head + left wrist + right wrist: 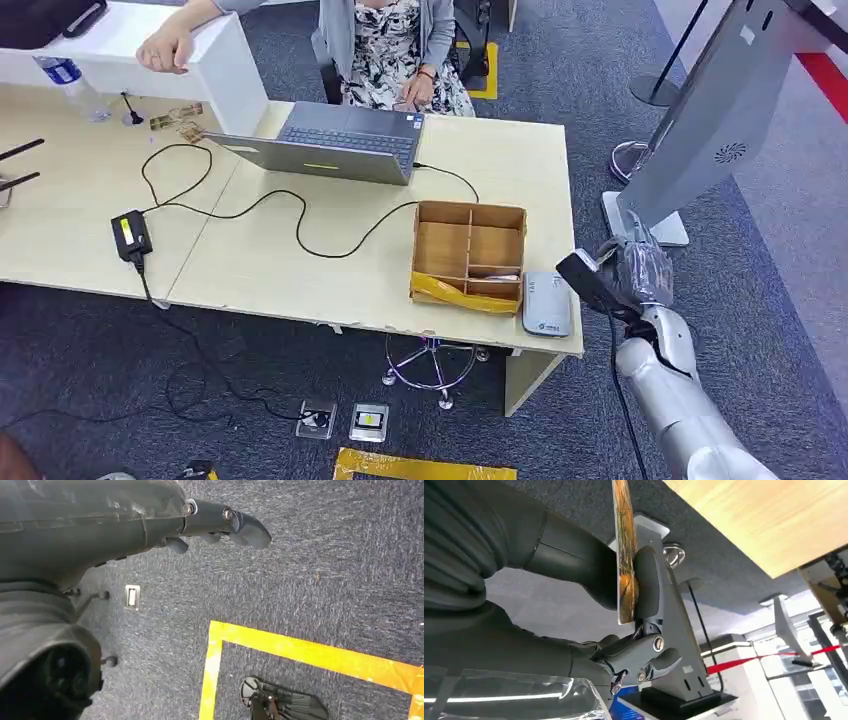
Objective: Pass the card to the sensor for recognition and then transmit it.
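My right hand (pixel 636 268) hovers just off the table's right edge, beside the grey card sensor (pixel 547 303) that lies flat at the table's front right corner. In the right wrist view the hand (pixel 624 605) pinches an orange patterned card (pixel 625 555) edge-on between thumb and finger. My left hand (pixel 220 525) hangs over dark carpet with fingers loosely curled, holding nothing.
A wooden divided box (pixel 469 255) stands left of the sensor. A laptop (pixel 335 140) and a black cable (pixel 300 215) with power brick (pixel 131 236) lie on the table (pixel 260 270). A person (pixel 390 50) sits behind. A tilted screen stand (pixel 710 120) rises at right.
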You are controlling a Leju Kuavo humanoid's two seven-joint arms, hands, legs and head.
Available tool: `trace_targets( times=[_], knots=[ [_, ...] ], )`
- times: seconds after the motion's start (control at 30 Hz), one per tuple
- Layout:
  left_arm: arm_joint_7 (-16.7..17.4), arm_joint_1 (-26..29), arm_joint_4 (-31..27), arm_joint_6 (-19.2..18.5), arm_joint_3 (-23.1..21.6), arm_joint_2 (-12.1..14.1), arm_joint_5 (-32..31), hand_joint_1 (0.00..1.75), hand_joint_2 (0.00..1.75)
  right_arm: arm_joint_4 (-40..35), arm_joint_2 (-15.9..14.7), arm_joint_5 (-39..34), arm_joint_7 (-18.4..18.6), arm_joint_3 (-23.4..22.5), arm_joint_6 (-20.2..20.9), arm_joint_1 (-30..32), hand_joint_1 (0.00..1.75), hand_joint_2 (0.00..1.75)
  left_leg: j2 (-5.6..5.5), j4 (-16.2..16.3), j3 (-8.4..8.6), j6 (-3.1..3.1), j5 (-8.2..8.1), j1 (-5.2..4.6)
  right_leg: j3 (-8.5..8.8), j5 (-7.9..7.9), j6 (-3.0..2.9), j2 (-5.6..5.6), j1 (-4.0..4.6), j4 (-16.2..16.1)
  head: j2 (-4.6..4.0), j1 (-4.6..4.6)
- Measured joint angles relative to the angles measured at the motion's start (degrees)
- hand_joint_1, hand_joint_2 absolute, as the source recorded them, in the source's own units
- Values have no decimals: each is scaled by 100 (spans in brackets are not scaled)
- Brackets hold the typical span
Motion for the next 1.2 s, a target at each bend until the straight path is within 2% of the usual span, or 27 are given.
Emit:
trace_targets(
  times=[0.4,0.47,0.6,0.7,1.2],
  knots=[
    [0,1,0,0,-11,-22,-22,0,0,-2,-31,-40,-72,197,127,90,175,175,0,0,0,-2,-2,0,0,0,0,1,0,-1,0,0],
    [0,2,0,4,-31,-50,-52,0,0,-31,-29,83,194,442,120,233,175,175,0,0,-1,-2,-3,0,0,0,0,0,0,0,0,-2],
    [-5,2,0,-24,-37,-61,-13,0,0,-39,-44,-48,398,580,372,293,175,175,0,0,0,-2,-2,0,0,0,0,1,0,-1,0,-2],
    [17,3,0,-2,-44,-57,-11,0,0,-39,-72,-63,483,641,363,295,175,175,0,0,1,-2,-3,0,0,0,0,1,0,-1,0,0],
    [76,17,0,35,-103,-50,-11,0,0,-11,-258,-344,426,730,380,324,175,175,0,0,0,-2,-3,0,1,0,0,1,0,0,0,-2]
  ],
)
